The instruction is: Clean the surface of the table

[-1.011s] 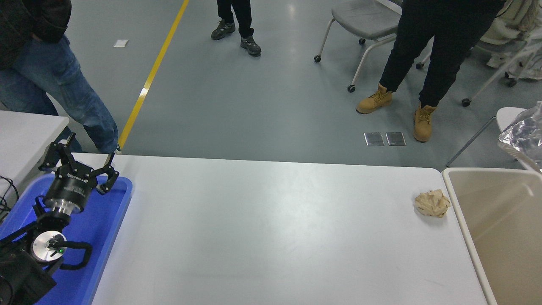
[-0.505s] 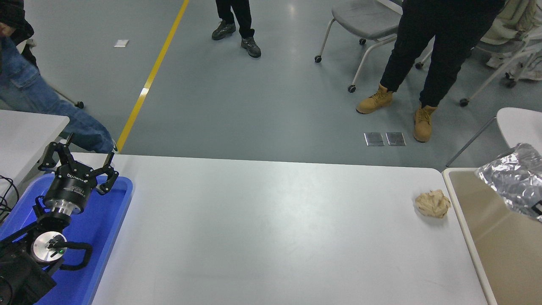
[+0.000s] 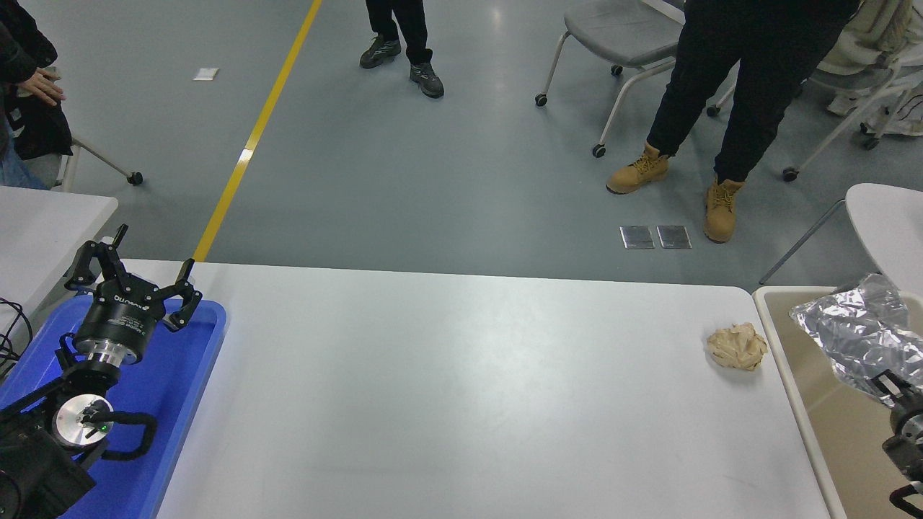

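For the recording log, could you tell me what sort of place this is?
Probably a robotics lab or workshop floor: grey floor with a yellow line, wheeled chairs, and bystanders beyond the white table surface.

Left tool (image 3: 137, 277) spread (parked high); right tool (image 3: 888, 383) clamped.

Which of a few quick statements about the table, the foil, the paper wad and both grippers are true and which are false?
1. The right gripper holds crumpled silver foil over the beige bin. True.
2. The crumpled tan paper wad lies in the blue tray. False: it lies on the table surface, near the bin.
3. The left gripper is open, above the blue tray. True.
4. The left gripper grips the paper wad. False: it holds nothing.
5. The foil rests on the table surface. False: it is held up over the bin.
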Available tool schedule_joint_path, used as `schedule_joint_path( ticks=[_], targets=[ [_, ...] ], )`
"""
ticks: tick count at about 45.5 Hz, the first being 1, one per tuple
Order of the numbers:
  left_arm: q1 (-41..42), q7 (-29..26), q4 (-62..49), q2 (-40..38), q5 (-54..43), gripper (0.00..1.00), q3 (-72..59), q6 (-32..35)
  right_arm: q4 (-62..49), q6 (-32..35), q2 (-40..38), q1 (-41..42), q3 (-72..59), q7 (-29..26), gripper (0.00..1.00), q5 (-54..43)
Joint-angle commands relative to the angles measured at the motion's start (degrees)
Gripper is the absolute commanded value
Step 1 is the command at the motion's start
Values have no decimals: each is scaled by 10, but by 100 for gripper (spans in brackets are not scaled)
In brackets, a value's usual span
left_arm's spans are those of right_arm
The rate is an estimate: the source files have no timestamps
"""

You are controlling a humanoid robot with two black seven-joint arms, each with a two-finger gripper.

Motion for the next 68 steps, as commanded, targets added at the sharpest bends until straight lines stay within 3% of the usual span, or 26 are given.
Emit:
schedule_joint_path(
  ticks=[1, 19, 30, 37, 55, 68],
  targets=[
    [0, 0, 0, 0, 0, 100, 0, 0, -1, -4, 1, 0, -4, -19, 100, 21],
    [0, 0, -1, 0, 0, 100, 0, 0, 29, -5, -59, 28, 0, -17, 100, 24],
    [0, 0, -1, -1, 0, 100, 0, 0, 180, -6, -155, 56, 22, -16, 100, 49],
    [0, 0, -1, 0, 0, 100, 0, 0, 299, -5, -187, 58, 121, -16, 100, 76],
    [0, 0, -1, -1, 0, 100, 0, 0, 449, -7, -160, 49, 326, -16, 100, 85],
    [0, 0, -1, -1, 0, 100, 0, 0, 460, -22, -59, 44, 407, -15, 100, 174]
  ],
)
